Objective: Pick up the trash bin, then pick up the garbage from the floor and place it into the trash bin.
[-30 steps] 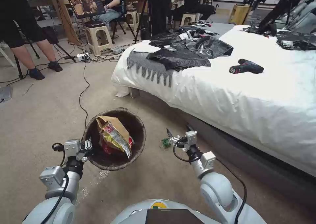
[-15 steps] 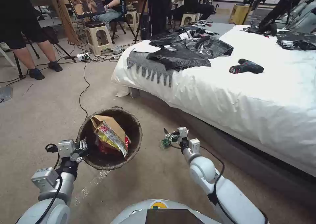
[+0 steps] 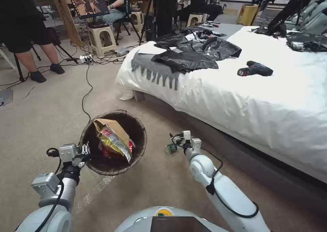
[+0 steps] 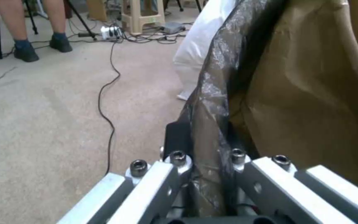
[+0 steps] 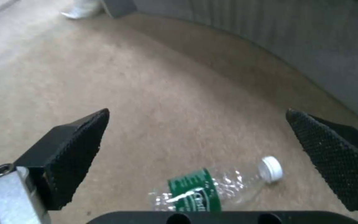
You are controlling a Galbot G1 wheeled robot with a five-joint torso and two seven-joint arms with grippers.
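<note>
The trash bin (image 3: 102, 170), lined with a dark brown bag, hangs just above the carpet. My left gripper (image 3: 85, 152) is shut on its near rim. In the left wrist view the bag's rim (image 4: 212, 102) is pinched between the left gripper (image 4: 206, 161) fingers. Inside the bin lie a tan paper bag (image 3: 109, 126), a yellow snack wrapper (image 3: 116, 144) and a red packet (image 3: 105, 153). A crushed clear bottle with a green label (image 3: 171, 148) lies on the floor near the bed. My right gripper (image 3: 175, 140) hovers over it, open. In the right wrist view its black fingers (image 5: 77, 149) spread wide above the bottle (image 5: 212, 191).
The bed (image 3: 259, 102) with its white sheet and dark base runs along the right. Dark clothing (image 3: 190, 55) and a drill (image 3: 254, 69) lie on it. A black cable (image 3: 85, 95) trails over the carpet beyond the bin. Stools (image 3: 100, 37) and seated people stand farther back.
My right arm has reached forward and down, bringing its gripper closer over the bottle. The left arm has carried the bin slightly to the left.
</note>
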